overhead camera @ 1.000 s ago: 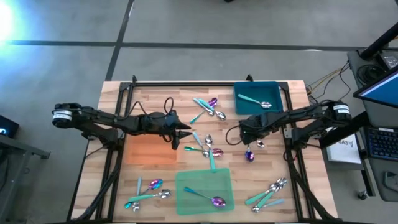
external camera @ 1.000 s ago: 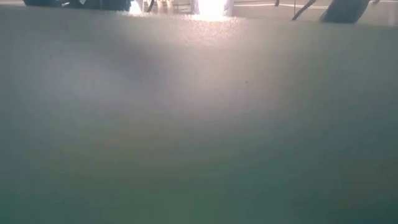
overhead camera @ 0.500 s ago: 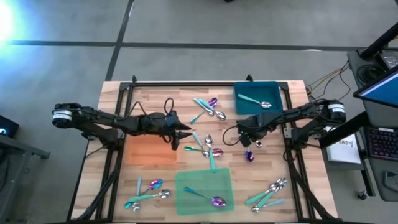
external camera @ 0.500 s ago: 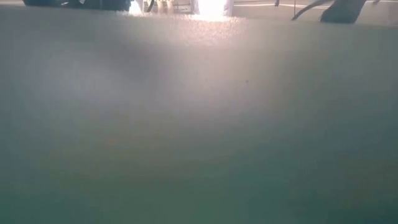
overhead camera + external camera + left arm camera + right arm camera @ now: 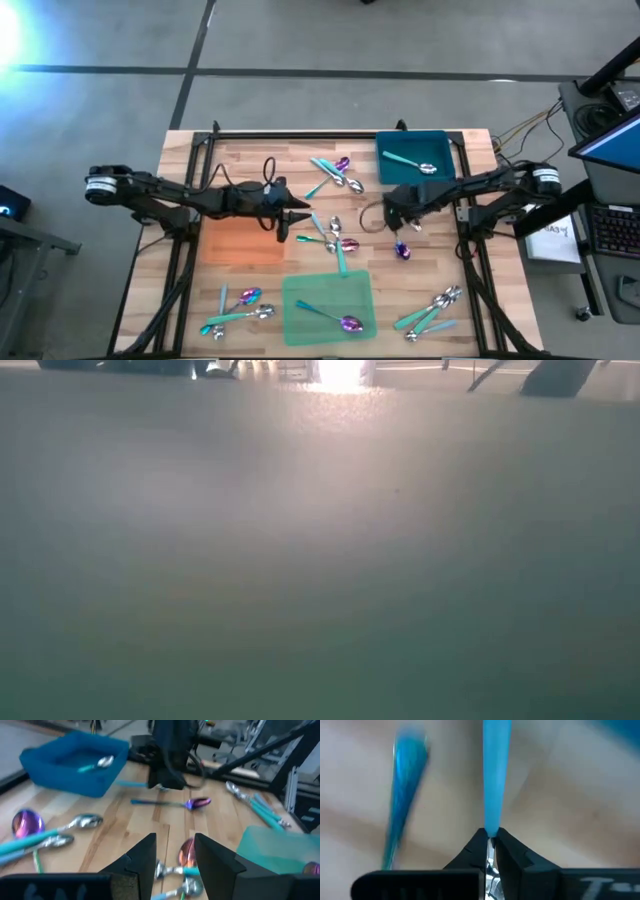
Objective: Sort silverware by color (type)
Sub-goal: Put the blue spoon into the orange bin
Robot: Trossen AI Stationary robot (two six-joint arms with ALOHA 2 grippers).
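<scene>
Wooden table (image 5: 250, 160) carrying, from largest to smallest: the teal bin (image 5: 416, 156) with one silver spoon already inside, the green mat (image 5: 330, 305) with a purple-headed spoon, the bare orange mat (image 5: 242, 241), and the silverware (image 5: 333, 236) scattered in a central cluster and two near-corner heaps. Right hand (image 5: 489, 841), just beside the bin, is pinched shut on the neck of a pale blue-handled spoon (image 5: 496, 775); the hold looks thin, so the spoon could swing or slip out on lifting. Left hand (image 5: 172, 860), fingers parted and holding nothing, hovers over the central cluster, where overlapping handles invite a double pick. A second handle (image 5: 404, 800) lies near and may be nudged.
</scene>
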